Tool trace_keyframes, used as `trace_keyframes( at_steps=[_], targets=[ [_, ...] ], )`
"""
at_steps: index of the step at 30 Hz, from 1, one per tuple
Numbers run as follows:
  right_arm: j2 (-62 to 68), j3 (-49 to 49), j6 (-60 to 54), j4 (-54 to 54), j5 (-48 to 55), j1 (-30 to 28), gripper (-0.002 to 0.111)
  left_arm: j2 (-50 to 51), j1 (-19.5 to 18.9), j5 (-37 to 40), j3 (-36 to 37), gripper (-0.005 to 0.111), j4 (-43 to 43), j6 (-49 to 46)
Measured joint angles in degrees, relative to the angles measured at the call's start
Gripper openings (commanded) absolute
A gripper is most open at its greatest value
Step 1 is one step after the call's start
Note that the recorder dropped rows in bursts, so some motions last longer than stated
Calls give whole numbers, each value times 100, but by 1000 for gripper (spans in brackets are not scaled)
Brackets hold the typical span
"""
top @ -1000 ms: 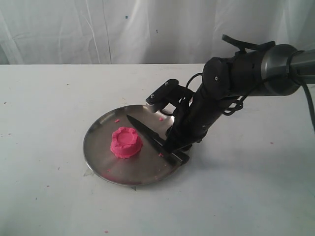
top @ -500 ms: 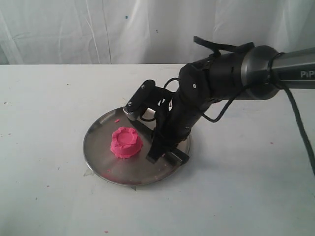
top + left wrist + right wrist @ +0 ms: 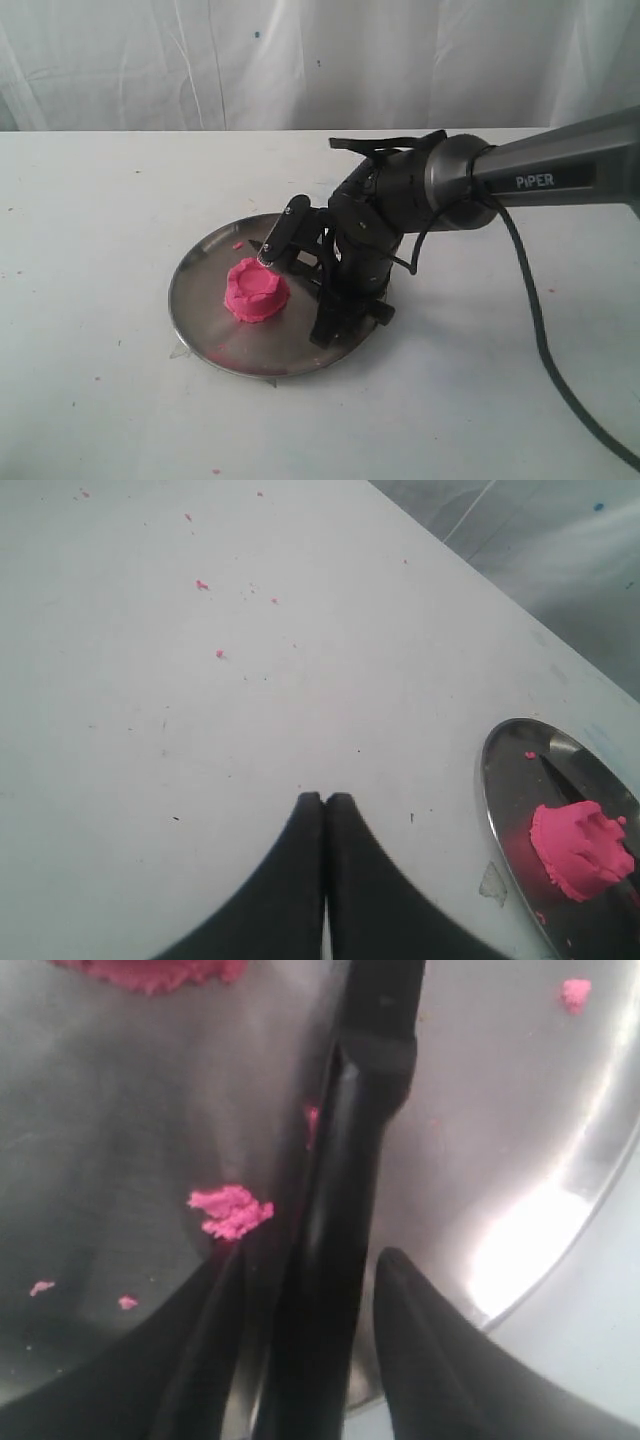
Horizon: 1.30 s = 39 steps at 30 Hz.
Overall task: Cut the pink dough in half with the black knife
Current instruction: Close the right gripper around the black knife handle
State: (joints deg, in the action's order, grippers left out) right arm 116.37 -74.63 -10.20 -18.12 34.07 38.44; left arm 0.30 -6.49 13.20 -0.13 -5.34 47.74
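Observation:
The pink dough (image 3: 256, 290) is a round lump with a dented top, lying left of centre on the steel plate (image 3: 205, 300). It also shows in the left wrist view as the dough (image 3: 580, 848). The black knife (image 3: 335, 1260) lies on the plate to the right of the dough. In the exterior view the arm hides most of it; only its blade tip and handle end (image 3: 382, 313) poke out. My right gripper (image 3: 326, 335) is down on the plate. In its wrist view, the right gripper (image 3: 312, 1255) is open with one finger on each side of the handle. My left gripper (image 3: 325, 798) is shut and empty over bare table.
Pink crumbs (image 3: 230, 1210) lie on the plate beside the knife, and smaller ones (image 3: 203, 584) dot the white table. The plate's rim (image 3: 490, 780) is to one side of the left gripper. A white curtain (image 3: 300, 60) hangs behind the table.
My right arm has turned above the plate and come lower. It now covers most of the knife blade that showed before. The dough and plate have not moved.

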Motion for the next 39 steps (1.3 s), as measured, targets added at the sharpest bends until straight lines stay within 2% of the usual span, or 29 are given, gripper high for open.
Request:
trace_keyframes(
  at_steps=[3, 5, 10, 15, 21, 29, 34, 39],
  targets=[
    [25, 0, 14, -15, -11, 0, 37, 0, 0, 0, 0, 0, 0, 0],
    [25, 0, 14, -33, -36, 0, 32, 0, 0, 0, 0, 0, 0, 0],
    [25, 0, 49, -226, -48, 0, 0, 0, 0, 0, 0, 0, 0, 0],
    [25, 0, 381, -665, 123, 0, 0, 0, 0, 0, 0, 0, 0, 0],
    [-208, 0, 1075, -1184, 796, 0, 0, 0, 0, 0, 0, 0, 0, 0],
    [-472, 0, 796, -269, 1831, -10, 0, 0, 0, 0, 0, 0, 0, 0],
    [-472, 0, 95, 511, 1671, -10, 0, 0, 0, 0, 0, 0, 0, 0],
    [-472, 0, -79, 624, 1609, -10, 3, 0, 0, 0, 0, 0, 0, 0]
  ],
)
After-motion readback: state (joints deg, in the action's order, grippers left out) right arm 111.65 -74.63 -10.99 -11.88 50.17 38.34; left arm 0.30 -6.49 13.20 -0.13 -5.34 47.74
